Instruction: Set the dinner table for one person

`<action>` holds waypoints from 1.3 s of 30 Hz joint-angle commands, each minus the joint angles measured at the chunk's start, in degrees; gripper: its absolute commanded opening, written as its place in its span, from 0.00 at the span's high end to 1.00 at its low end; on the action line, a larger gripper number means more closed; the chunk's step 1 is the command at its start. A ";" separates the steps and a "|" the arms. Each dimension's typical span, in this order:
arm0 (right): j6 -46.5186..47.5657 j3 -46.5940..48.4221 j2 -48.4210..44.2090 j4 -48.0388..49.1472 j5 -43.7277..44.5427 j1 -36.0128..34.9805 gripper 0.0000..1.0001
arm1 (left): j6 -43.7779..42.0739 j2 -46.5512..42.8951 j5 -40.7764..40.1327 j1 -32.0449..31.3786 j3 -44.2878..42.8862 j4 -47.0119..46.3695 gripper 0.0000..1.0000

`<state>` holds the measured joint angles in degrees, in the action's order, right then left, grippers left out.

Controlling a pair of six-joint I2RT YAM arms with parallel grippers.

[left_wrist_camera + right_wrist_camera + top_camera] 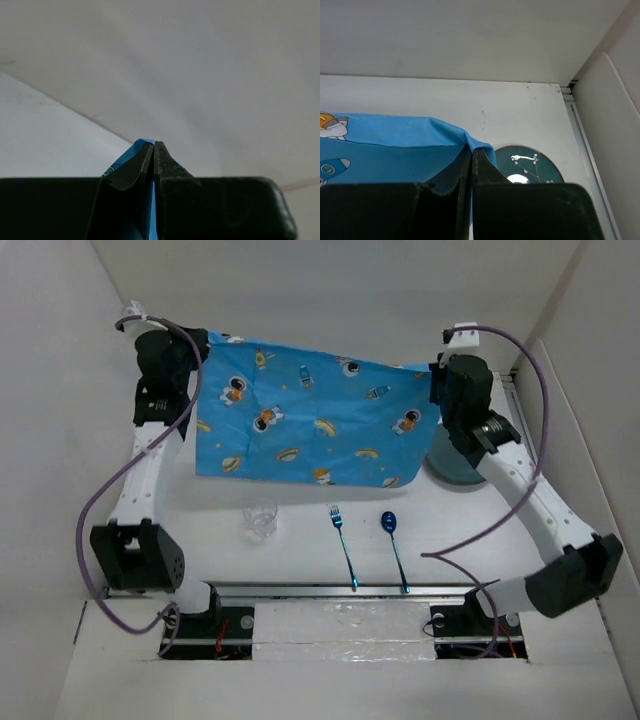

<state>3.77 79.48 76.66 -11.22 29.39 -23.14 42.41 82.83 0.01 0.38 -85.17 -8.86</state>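
Observation:
A blue placemat (310,420) printed with astronauts and planets hangs stretched in the air above the white dinner table (300,530). My left gripper (197,340) is shut on its left top corner; blue cloth (131,153) shows between the fingers. My right gripper (436,368) is shut on its right top corner, seen in the right wrist view (420,145). A dark teal plate (455,465) lies on the table under the right arm and shows in the right wrist view (532,162). A clear glass (262,521), a blue fork (343,543) and a blue spoon (393,543) lie near the front.
White walls (60,390) border the table on the left, back and right. A metal rail (320,588) runs along the near edge between the arm bases. Purple cables (110,490) loop beside each arm.

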 commanded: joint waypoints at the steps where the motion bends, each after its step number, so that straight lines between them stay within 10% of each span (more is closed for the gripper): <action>1: 1.59 9.33 6.44 2.96 -6.96 4.58 1.00 | -1.10 5.84 1.22 0.06 -7.44 1.12 1.00; 10: 3.17 34.16 20.37 -4.25 -11.72 8.46 1.00 | 1.97 19.66 10.26 3.13 -26.46 5.18 1.00; 22: -6.12 -8.43 12.37 13.50 -17.17 10.13 1.00 | 4.17 13.15 14.23 5.07 12.27 -10.29 1.00; 39: -10.80 -15.32 20.10 5.61 -25.69 12.49 1.00 | 1.44 14.91 9.04 5.07 28.82 -8.19 1.00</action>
<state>-5.91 62.85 95.35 -3.27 6.13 -11.84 44.91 99.31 11.03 4.99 -58.65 -15.94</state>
